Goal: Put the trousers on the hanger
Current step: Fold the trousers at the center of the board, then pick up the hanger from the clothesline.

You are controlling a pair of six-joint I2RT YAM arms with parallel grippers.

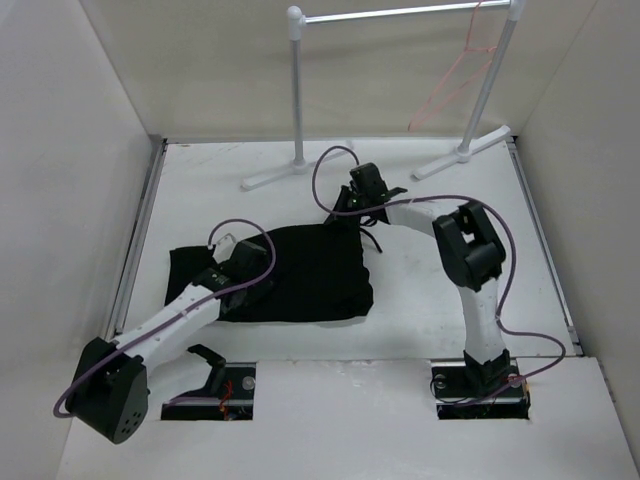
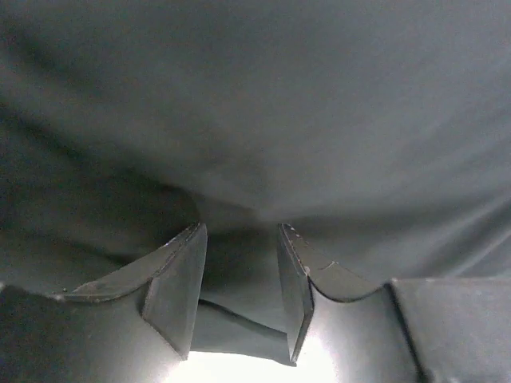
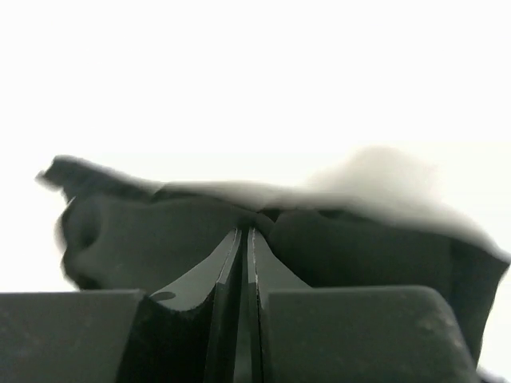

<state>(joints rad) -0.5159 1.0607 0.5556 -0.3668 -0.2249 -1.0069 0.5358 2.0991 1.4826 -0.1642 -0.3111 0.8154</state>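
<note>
Left claw (image 2: 239, 233) partly spread, pressed into trousers (image 1: 310, 275) on table (image 1: 430, 290), fabric fold between its fingers. Right claw (image 3: 246, 233) pressed together, pinching trousers edge at its tips.

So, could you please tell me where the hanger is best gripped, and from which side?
Probably on one sloping side of the hanger: it hangs from the rail beside the right post, hook up at the bar, and the thin wire below hangs free. Come from the near, arms' side, with the jaws across the wire.
</note>
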